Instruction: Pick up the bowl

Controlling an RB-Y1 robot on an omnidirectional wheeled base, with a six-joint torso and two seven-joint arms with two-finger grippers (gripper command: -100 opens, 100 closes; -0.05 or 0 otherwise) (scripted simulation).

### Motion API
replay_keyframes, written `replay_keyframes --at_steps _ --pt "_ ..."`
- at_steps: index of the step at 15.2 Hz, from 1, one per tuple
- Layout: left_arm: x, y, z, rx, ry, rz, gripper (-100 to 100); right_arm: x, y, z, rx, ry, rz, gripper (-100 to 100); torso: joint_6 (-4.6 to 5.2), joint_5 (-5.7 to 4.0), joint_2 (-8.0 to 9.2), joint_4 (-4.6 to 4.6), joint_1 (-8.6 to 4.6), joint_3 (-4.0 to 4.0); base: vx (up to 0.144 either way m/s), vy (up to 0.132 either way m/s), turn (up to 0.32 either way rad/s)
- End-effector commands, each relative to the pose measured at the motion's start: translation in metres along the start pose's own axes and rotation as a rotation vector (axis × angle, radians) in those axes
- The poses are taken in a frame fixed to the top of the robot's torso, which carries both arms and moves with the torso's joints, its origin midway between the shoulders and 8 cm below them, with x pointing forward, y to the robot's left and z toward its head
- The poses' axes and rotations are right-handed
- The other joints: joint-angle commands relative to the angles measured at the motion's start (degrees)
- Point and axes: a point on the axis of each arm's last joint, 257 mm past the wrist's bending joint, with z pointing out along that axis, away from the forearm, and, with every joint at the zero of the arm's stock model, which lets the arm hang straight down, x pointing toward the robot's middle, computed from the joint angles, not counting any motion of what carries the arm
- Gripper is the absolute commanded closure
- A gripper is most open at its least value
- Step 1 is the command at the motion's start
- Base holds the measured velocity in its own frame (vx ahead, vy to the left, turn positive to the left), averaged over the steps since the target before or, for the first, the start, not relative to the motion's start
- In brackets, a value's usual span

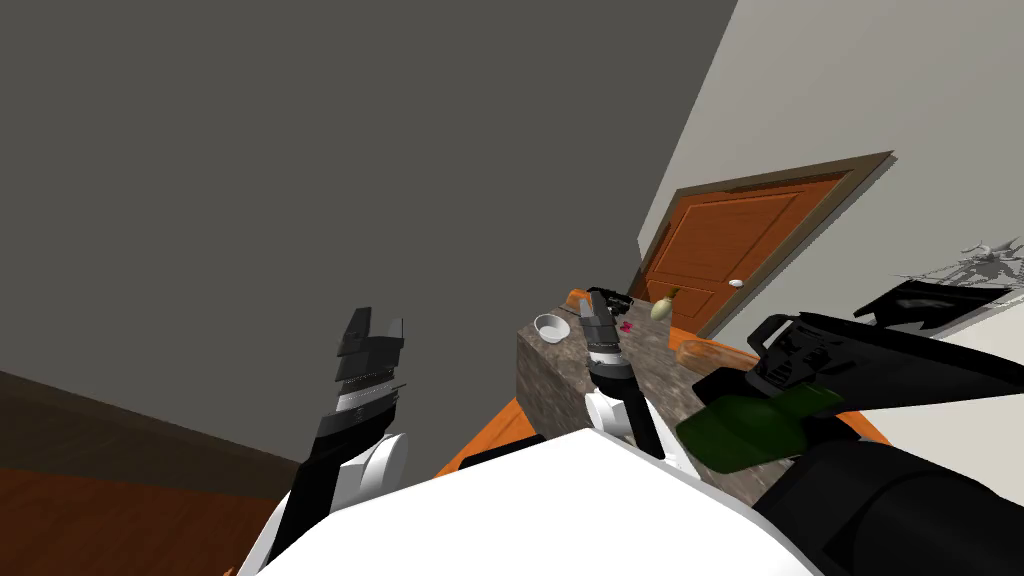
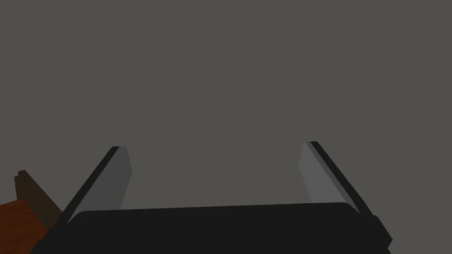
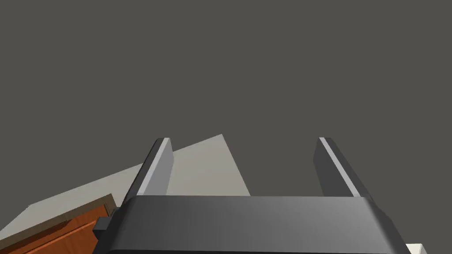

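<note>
The bowl (image 1: 551, 327) is small, white and upright, near the corner of a mottled stone counter top (image 1: 560, 372). My right gripper (image 1: 592, 301) is raised just beside the bowl, on the side toward the door, and above the counter. In the right wrist view its fingers (image 3: 157, 167) stand apart, open with nothing between them, and face a grey wall. My left gripper (image 1: 377, 322) is held up well to the left of the counter. Its fingers (image 2: 115, 178) are open too.
On the counter stand a pale onion-like bulb (image 1: 662, 305), a small pink thing (image 1: 626, 326), an orange dish (image 1: 697, 352) and a dark green object (image 1: 745, 430). A brown door (image 1: 735, 245) is behind the counter. A large black shape (image 1: 900, 370) lies at the right.
</note>
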Motion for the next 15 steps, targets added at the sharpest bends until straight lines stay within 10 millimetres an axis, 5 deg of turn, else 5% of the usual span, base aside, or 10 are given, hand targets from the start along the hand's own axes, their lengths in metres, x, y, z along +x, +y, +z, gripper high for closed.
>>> replay_keyframes --at_steps 1,15 --pt "0.000 0.000 0.000 0.000 0.000 0.000 0 0.003 -0.001 0.000 -0.003 0.028 -0.018 -100 0.00 0.00 0.00 0.00 0.00 0.00 -0.002 0.003 0.021" --pt "0.000 0.000 0.000 0.000 0.000 0.000 0 0.033 -0.049 -0.028 0.023 0.354 -0.245 -100 -0.01 0.03 -0.01 0.00 0.15 -0.01 0.000 0.032 0.073"
